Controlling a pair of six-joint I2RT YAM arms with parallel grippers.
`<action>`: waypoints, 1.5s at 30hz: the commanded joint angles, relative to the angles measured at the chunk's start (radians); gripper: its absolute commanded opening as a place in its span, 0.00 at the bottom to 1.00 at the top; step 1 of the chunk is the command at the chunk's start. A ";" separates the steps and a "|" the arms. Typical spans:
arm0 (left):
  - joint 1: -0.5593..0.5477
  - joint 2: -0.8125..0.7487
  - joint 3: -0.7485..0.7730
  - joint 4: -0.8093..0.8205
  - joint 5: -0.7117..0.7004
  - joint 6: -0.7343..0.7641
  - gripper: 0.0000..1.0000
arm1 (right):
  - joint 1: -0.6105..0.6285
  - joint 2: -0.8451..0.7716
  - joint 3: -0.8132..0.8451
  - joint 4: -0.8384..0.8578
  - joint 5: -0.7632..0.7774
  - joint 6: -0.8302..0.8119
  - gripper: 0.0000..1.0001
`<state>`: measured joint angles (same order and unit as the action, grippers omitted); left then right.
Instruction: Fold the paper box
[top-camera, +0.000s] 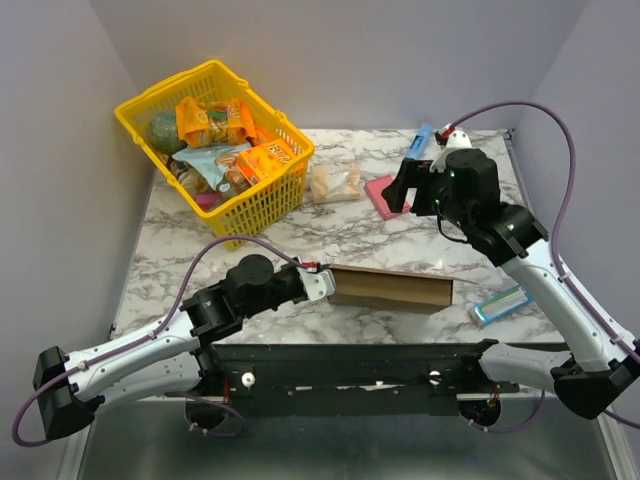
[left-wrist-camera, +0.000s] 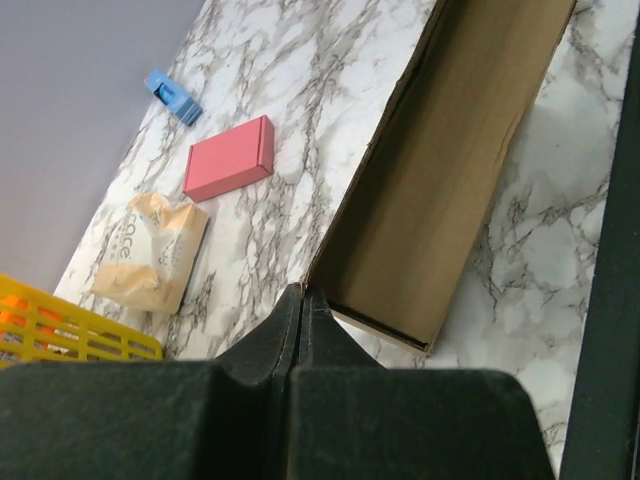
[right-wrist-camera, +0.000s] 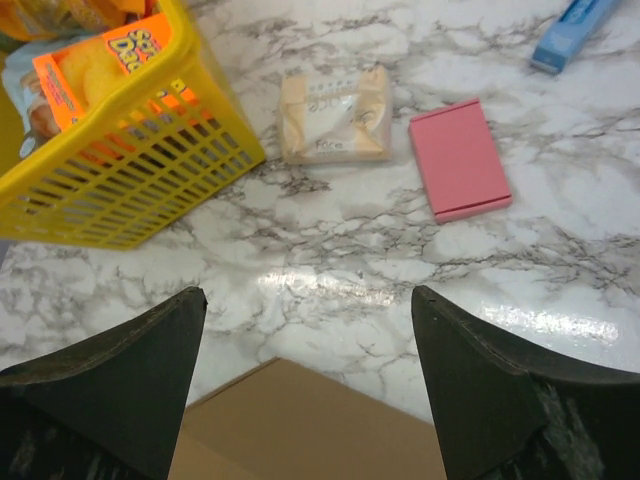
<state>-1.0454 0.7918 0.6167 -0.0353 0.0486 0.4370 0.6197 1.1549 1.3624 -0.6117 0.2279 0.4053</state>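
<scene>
Brown open-topped paper box (top-camera: 390, 288), mid-table

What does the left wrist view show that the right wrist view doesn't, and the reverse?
Only the left wrist: the hollow inside of the paper box, with the left pincer shut at its corner. Only the right wrist: the right pincer open, and an orange snack pack inside the yellow basket. Both: the pink box, beige packet, blue item, plus parts of the paper box and basket.

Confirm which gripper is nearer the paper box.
Left. The left gripper is shut at the left end of the paper box; the right gripper hovers open near the pink box.
</scene>
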 joint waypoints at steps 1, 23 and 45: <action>0.068 0.026 0.018 -0.074 0.000 -0.030 0.00 | -0.119 -0.072 -0.052 -0.040 -0.360 -0.092 0.90; 0.323 0.063 0.078 -0.132 0.175 -0.034 0.00 | -0.210 -0.300 -0.183 -0.315 -0.371 -0.425 0.76; 0.357 0.075 0.074 -0.118 0.220 -0.037 0.00 | -0.184 -0.235 -0.293 -0.169 -0.234 -0.577 0.77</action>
<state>-0.6952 0.8658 0.6956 -0.1101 0.2478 0.4129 0.4271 0.9230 1.0851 -0.8459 -0.0341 -0.1322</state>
